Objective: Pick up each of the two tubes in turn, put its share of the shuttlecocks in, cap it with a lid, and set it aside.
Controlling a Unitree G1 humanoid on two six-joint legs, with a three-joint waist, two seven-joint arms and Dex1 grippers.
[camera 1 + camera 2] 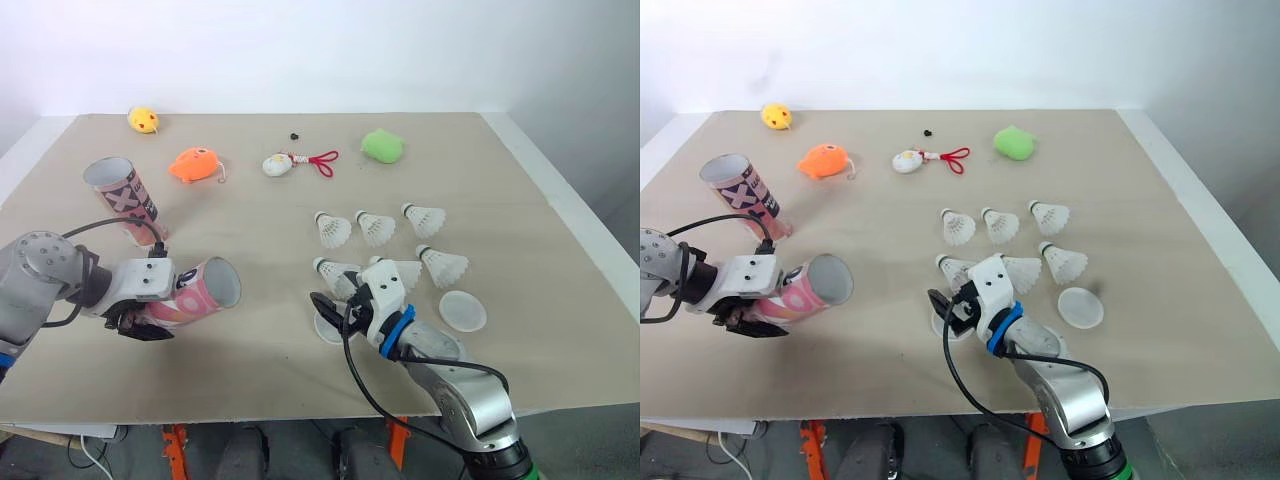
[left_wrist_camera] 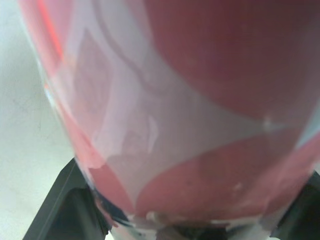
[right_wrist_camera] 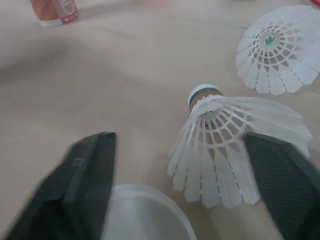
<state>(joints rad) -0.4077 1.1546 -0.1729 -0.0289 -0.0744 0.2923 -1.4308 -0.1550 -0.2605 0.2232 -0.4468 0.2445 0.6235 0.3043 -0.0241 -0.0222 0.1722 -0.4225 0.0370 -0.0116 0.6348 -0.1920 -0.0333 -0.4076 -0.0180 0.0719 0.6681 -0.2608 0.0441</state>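
My left gripper (image 1: 142,322) is shut on a pink-and-white tube (image 1: 195,293), held tilted low over the table's left front with its open mouth toward the right; the tube (image 2: 175,100) sits between the black fingers (image 2: 65,200). A second tube (image 1: 125,200) with a black X pattern stands farther back on the left. Several white shuttlecocks (image 1: 376,229) lie right of centre. My right gripper (image 1: 340,306) is open just above the table, straddling the nearest shuttlecock (image 3: 220,150), with a clear round lid (image 3: 145,215) under it. Another lid (image 1: 462,311) lies to the right.
At the back of the beige table (image 1: 260,380) lie a yellow toy (image 1: 143,120), an orange toy (image 1: 196,164), a white toy with a red cord (image 1: 290,163), a green toy (image 1: 382,146) and a small black item (image 1: 294,136).
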